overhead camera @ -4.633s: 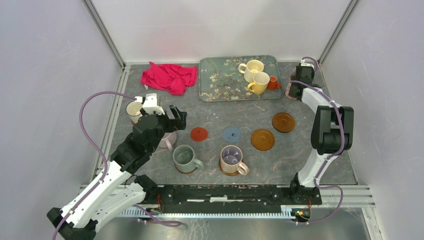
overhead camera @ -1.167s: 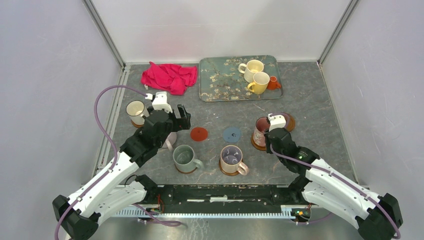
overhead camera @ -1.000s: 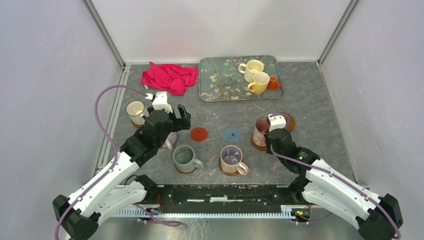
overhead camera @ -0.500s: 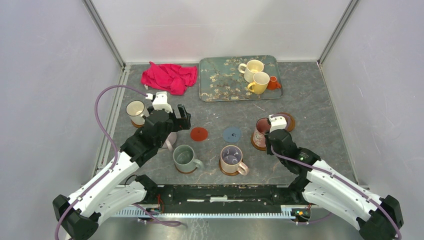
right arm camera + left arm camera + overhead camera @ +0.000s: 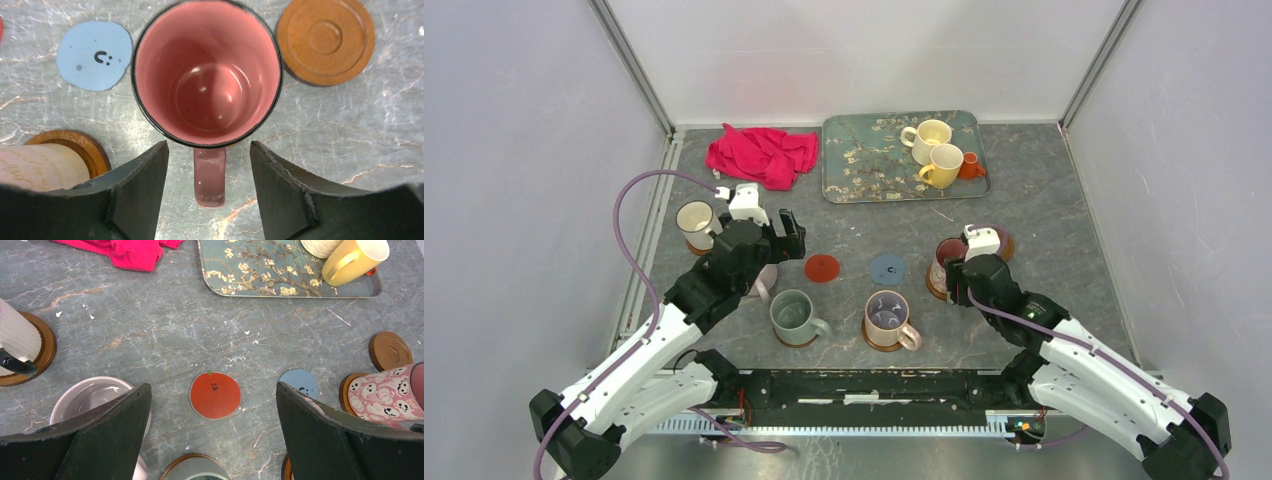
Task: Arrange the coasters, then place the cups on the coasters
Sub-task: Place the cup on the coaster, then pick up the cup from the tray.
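The grey marbled desk (image 5: 1064,190) carries a teal blossom tray (image 5: 864,160) at 12 o'clock and a crumpled red cloth (image 5: 762,153) at 11.

The left pincer (image 5: 212,392) hangs at 9 o'clock with its jaws spread wide and nothing between them. A mauve mug (image 5: 90,400) is partly hidden behind one finger. The right pincer (image 5: 208,147) is at 3 o'clock with its jaws apart. One jaw is on each side of the handle of the pink mug (image 5: 207,75), with a clear gap on both sides. That mug stands upright on an amber coaster (image 5: 346,390), its handle pointing back at the pincer.

At 6 o'clock a grey-green mug (image 5: 794,315) and a lettered mug (image 5: 889,318) stand side by side, the latter on a brown coaster (image 5: 92,147). At 9 to 10 o'clock a ribbed cream mug (image 5: 694,222) sits on a dark brown coaster (image 5: 47,347).

At the tray's 3 o'clock end a plain cream mug (image 5: 929,138) touches a yellow mug (image 5: 944,163).

Three coasters lie bare. A ringed amber coaster (image 5: 325,37) is just beside the pink mug at its 2 o'clock. A blue coaster (image 5: 888,268) is near the desk's centre, with a red coaster (image 5: 822,268) at its 9 o'clock.

A tiny orange cup (image 5: 970,165) stands just beside the yellow mug.
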`<state>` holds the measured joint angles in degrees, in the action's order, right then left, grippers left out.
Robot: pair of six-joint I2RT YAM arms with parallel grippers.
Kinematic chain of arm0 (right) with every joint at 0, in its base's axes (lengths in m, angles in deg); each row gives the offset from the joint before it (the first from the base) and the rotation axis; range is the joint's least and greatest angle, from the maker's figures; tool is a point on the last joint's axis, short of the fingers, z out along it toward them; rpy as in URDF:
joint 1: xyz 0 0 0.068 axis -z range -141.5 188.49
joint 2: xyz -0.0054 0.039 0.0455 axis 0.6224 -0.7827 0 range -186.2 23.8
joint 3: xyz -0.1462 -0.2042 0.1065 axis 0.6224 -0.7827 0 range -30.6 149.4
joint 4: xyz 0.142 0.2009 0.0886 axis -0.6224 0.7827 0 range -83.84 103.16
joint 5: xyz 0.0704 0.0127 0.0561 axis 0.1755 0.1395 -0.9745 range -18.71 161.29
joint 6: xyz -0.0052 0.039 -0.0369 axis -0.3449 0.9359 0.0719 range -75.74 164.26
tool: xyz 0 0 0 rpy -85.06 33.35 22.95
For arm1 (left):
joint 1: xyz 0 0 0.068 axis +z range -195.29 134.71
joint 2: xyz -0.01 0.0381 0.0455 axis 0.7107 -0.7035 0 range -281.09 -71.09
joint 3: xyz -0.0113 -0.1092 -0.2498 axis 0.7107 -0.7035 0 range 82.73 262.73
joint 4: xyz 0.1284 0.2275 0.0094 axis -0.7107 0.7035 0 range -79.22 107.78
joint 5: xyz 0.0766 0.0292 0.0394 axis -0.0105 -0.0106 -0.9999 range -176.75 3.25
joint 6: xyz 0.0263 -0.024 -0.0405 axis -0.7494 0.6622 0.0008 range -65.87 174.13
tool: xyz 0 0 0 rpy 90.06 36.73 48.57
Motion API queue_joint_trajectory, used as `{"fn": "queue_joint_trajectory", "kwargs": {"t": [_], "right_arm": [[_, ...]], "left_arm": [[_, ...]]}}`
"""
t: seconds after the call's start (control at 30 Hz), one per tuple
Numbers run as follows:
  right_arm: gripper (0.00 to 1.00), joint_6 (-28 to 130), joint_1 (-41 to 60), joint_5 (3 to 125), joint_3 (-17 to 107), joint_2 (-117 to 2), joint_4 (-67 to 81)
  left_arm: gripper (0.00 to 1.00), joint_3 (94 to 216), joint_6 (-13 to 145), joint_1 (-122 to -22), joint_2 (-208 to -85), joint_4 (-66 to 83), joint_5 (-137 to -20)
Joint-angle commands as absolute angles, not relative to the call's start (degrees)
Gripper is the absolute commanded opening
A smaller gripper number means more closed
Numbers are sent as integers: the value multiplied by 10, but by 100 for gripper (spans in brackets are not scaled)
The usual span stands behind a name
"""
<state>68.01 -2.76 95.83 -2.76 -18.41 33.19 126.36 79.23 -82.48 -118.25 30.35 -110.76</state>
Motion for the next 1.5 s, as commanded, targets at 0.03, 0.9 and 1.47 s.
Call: {"fn": "queue_joint_trajectory", "kwargs": {"t": [0.03, 0.9, 1.47], "right_arm": [[75, 681, -31, 976, 56, -197, 359], [98, 600, 133, 999, 325, -477, 221], [98, 672, 165, 1007, 506, -758, 186]], "left_arm": [[100, 1267, 795, -822, -1179, 287, -1115], [100, 1266, 797, -822, -1169, 284, -1099], [100, 1265, 798, -823, -1162, 283, -1094]]}}
